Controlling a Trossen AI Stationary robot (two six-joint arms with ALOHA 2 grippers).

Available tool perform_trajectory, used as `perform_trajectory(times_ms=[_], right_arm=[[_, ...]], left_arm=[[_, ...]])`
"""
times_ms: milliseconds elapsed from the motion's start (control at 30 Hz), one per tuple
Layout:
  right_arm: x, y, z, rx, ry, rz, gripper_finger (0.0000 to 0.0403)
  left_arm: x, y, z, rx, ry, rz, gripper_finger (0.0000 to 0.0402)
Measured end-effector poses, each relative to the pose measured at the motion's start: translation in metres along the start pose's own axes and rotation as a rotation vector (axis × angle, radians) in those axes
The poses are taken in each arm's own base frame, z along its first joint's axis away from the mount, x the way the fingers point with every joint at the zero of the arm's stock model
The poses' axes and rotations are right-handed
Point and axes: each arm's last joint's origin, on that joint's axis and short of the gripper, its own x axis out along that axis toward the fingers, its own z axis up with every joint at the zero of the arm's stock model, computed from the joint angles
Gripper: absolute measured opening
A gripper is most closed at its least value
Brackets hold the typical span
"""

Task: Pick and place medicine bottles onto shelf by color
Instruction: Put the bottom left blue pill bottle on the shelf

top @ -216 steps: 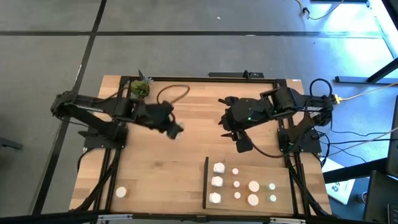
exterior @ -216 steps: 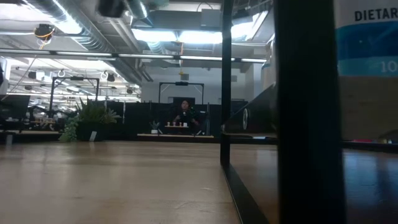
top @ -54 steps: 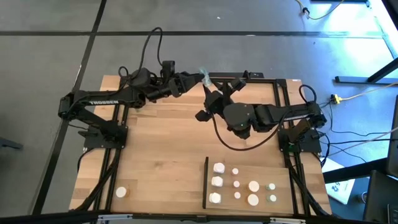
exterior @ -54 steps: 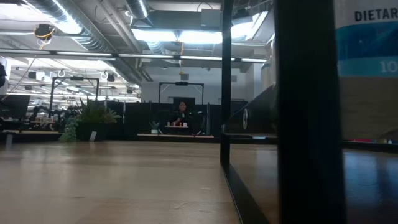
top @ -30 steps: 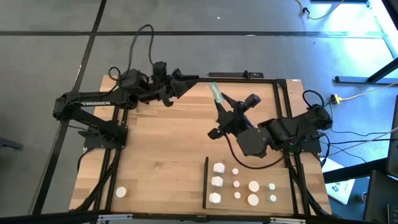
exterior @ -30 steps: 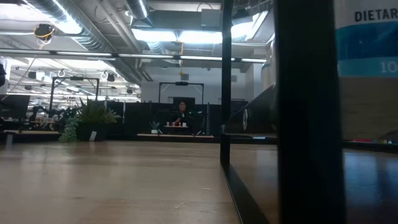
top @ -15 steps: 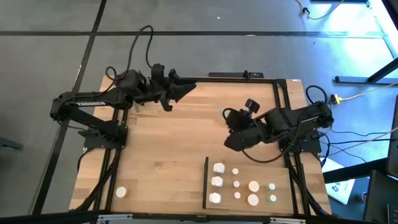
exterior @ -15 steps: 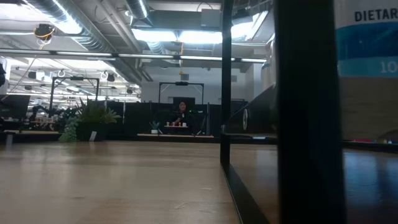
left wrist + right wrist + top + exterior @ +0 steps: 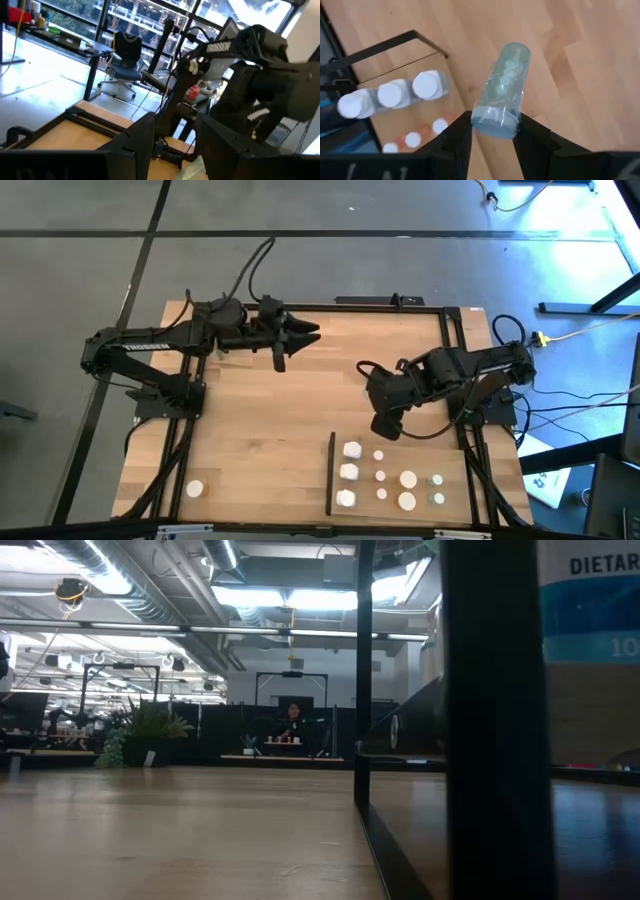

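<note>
**Sorting nearly done: one bottle in transit, one unclaimed**

Showed the shelf [image 9: 450,455] already stocked with ten medicine bottles [image 9: 348,472] in rows: white, pinkish, pale green. Caught the right gripper [image 9: 388,428] angled down just beyond the shelf's far edge, fingers clamped on a pale blue bottle [image 9: 500,90]. Left gripper [image 9: 305,332] well beyond the shelf, level, fingers parted, apparently empty. Left unplaced: that bottle and a white bottle [image 9: 195,489] well clear of the shelf's black strip.

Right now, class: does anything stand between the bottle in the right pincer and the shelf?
Nothing visible does. The right pincer holds the pale blue bottle above bare table, beside the shelf.
</note>
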Motion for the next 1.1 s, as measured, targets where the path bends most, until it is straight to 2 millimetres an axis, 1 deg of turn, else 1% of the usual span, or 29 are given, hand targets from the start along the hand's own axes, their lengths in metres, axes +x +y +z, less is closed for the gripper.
perform_trajectory(times_ms=[133,233,333,500,700,867,967,1100], right_arm=[[0.003,-0.003,0.002,-0.013,0.039,0.030,0.0130],[0.006,-0.008,-0.003,-0.006,0.084,0.050,0.0130],[0.010,-0.020,-0.014,0.007,0.150,0.064,0.0130],[0.017,-0.041,-0.041,0.173,0.349,0.153,0.0130],[0.027,-0.057,-0.070,0.382,0.541,0.188,0.0130],[0.044,-0.059,-0.090,0.481,0.705,0.159,0.0130],[0.057,-0.057,-0.101,0.493,0.786,0.120,0.0130],[0.074,-0.059,-0.115,0.492,0.839,0.046,0.0130]], left_arm=[[0.000,-0.004,-0.003,0.049,0.020,-0.013,0.0137],[-0.001,-0.008,-0.008,0.080,0.055,-0.022,0.0137],[-0.001,-0.011,-0.014,0.094,0.105,-0.025,0.0137],[-0.002,-0.018,-0.020,0.101,0.141,-0.043,0.0137],[-0.003,-0.022,-0.021,0.102,0.148,-0.058,0.0137],[-0.003,-0.023,-0.023,0.103,0.155,-0.063,0.0137],[-0.004,-0.022,-0.026,0.106,0.185,-0.051,0.0137],[-0.005,-0.020,-0.031,0.120,0.237,-0.035,0.0137]])
